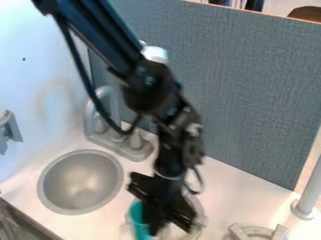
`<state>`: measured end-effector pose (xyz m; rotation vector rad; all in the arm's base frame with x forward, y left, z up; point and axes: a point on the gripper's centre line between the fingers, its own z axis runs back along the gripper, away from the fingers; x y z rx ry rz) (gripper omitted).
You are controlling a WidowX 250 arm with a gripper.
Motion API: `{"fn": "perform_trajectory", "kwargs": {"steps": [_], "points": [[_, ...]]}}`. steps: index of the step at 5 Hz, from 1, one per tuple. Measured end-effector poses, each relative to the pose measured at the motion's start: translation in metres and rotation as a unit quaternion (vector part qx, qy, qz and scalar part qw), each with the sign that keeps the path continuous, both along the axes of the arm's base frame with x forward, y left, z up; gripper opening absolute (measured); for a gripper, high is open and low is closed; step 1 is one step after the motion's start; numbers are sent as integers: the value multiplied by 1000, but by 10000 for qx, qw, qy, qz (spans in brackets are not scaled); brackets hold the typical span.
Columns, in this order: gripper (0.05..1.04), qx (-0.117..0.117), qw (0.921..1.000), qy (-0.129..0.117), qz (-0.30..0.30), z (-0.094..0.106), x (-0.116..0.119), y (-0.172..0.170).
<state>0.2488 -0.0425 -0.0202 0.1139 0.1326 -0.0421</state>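
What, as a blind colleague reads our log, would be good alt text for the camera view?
A black robot gripper hangs low over a white counter, partly hiding a teal object. A round grey sink and faucet sit at image left, a blue-grey partition behind.

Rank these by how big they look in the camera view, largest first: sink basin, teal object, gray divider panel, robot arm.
1. Gray divider panel
2. Robot arm
3. Sink basin
4. Teal object, ranked by its visible part; the rest is hidden

One sink (80, 182), one faucet (113, 142), seemingly one cup (136, 216)
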Motion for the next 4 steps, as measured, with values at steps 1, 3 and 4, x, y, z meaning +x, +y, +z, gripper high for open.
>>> {"fn": "perform_trajectory", "kwargs": {"steps": [1, 3, 4], "points": [[100, 338, 9988, 137, 313, -15, 11, 35], [100, 591, 9973, 171, 396, -40, 41, 77], [100, 455, 9986, 87, 256, -41, 48, 83]]}}
